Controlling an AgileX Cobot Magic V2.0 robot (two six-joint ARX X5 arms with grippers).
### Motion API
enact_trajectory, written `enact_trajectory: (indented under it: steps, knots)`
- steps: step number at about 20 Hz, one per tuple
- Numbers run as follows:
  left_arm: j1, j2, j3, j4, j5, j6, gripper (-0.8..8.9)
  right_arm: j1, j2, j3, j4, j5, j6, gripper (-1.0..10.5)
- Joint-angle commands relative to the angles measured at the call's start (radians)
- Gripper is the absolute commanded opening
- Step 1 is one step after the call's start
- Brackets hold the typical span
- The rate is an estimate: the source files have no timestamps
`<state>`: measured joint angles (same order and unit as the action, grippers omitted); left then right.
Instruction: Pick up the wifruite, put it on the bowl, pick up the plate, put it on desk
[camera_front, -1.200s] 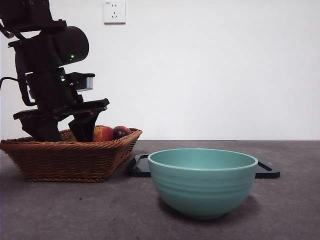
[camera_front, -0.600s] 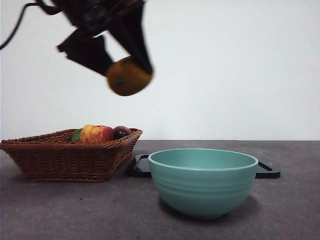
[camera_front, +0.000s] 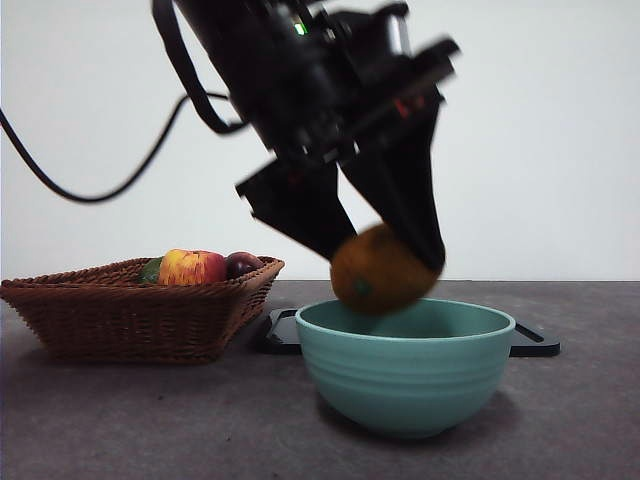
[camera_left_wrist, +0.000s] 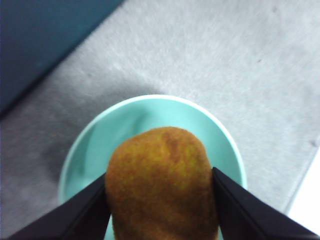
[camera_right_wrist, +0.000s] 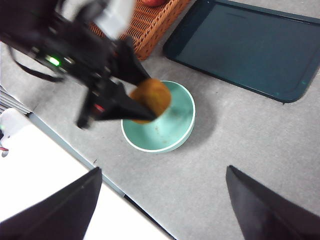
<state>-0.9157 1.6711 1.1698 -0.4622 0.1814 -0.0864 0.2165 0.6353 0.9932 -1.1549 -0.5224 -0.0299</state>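
Observation:
My left gripper (camera_front: 385, 275) is shut on the orange-brown wifruite (camera_front: 380, 270) and holds it just above the rim of the teal-green bowl (camera_front: 405, 365). In the left wrist view the wifruite (camera_left_wrist: 162, 185) sits between the two black jaws, right over the bowl (camera_left_wrist: 100, 145). The right wrist view, from high up, shows the left gripper (camera_right_wrist: 142, 102) with the wifruite (camera_right_wrist: 151, 97) over the bowl (camera_right_wrist: 177, 122). My right gripper (camera_right_wrist: 160, 200) is open and empty, high above the desk (camera_right_wrist: 240, 130). A dark flat plate (camera_front: 530, 340) lies on the desk behind the bowl; it also shows in the right wrist view (camera_right_wrist: 240, 45).
A brown wicker basket (camera_front: 130, 315) stands at the left with a red-yellow apple (camera_front: 192, 268), a dark purple fruit (camera_front: 243, 264) and something green. The desk's near edge shows in the right wrist view (camera_right_wrist: 100, 172).
My left gripper rose out of the basket with the wifruite, moved right and came down over the bowl.

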Motion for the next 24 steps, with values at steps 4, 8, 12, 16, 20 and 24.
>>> enact_trajectory:
  steps: [4,8,12,16,20,24]
  knots:
    - [-0.030,0.101,0.019,0.043,-0.069,0.024,2.41,0.005,0.004,0.017,0.009,0.000,-0.003,4.0]
    - [-0.035,0.130,0.019,0.050,-0.081,0.031,2.47,0.005,0.004,0.017,0.009,0.000,-0.004,4.0]
    - [-0.047,0.134,0.019,0.053,-0.081,0.030,2.59,0.005,0.004,0.017,0.009,0.000,-0.004,4.0]
    - [-0.055,0.134,0.019,0.055,-0.081,0.028,3.57,0.005,0.004,0.017,0.009,0.000,-0.004,4.0]
    - [-0.058,0.133,0.031,0.055,-0.080,0.013,3.47,0.005,0.004,0.017,0.009,0.000,-0.004,4.0]
    - [-0.058,0.101,0.085,0.018,-0.080,0.002,3.47,0.005,0.004,0.017,0.008,0.000,-0.004,4.0]
